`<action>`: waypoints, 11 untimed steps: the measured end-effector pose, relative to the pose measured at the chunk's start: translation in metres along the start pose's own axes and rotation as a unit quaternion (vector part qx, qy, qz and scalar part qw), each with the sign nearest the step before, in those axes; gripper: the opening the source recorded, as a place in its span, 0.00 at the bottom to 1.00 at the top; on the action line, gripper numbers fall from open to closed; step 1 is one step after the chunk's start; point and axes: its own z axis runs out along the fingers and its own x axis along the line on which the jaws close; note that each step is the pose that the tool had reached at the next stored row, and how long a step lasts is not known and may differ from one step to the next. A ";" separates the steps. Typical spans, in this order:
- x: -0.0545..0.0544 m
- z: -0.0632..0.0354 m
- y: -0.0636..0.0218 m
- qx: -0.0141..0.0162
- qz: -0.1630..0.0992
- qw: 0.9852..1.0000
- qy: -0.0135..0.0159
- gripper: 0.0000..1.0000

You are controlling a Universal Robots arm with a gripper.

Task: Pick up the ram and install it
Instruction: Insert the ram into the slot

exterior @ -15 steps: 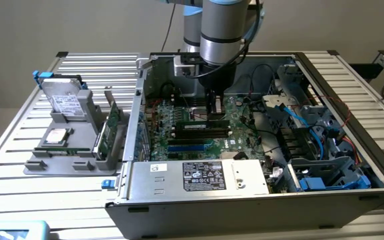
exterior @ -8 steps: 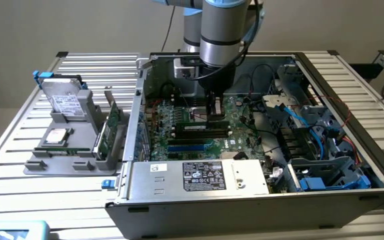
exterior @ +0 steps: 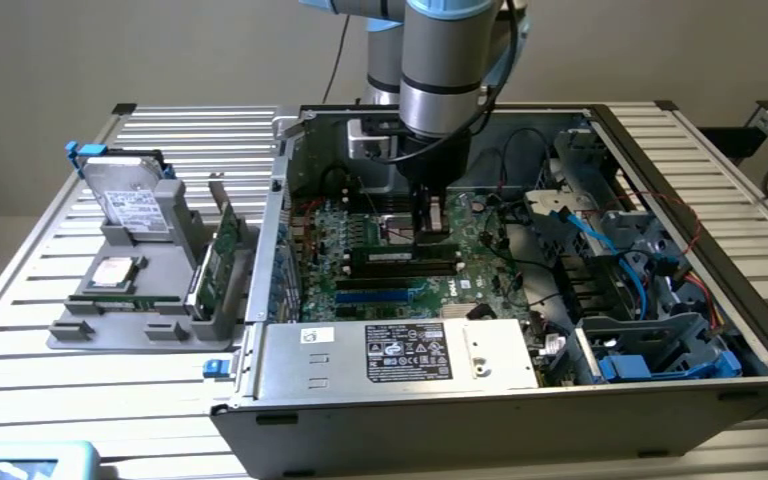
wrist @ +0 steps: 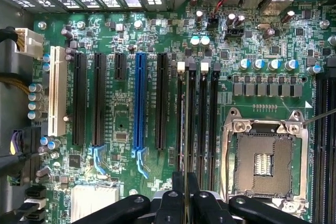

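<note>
Slatted table (exterior: 37,330) carries an open case (exterior: 491,420). Inside, the gripper (wrist: 185,199) clenches the ram (wrist: 184,140) edge-on, lined along the memory slots (wrist: 202,124) beside the CPU socket (wrist: 262,161). Pickup looks done; whether it is seated I cannot tell.

text check | power supply sticker (exterior: 408,352): print way too tiny to read | motherboard (wrist: 121,124) silkscreen: "DELL" legible

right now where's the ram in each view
exterior view: ram between the jaws, mostly in view, low over the motherboard.
wrist view: ram edge-on, a thin line from the jaws along the black memory slots.
shared landmark: the blue slot.
</note>
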 end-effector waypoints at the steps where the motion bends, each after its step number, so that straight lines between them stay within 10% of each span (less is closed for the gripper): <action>1: 0.000 0.0002 0.0000 0.000 0.000 1.000 0.000 0.14; 11: 0.000 0.0011 0.0000 0.000 0.000 1.000 0.000 0.14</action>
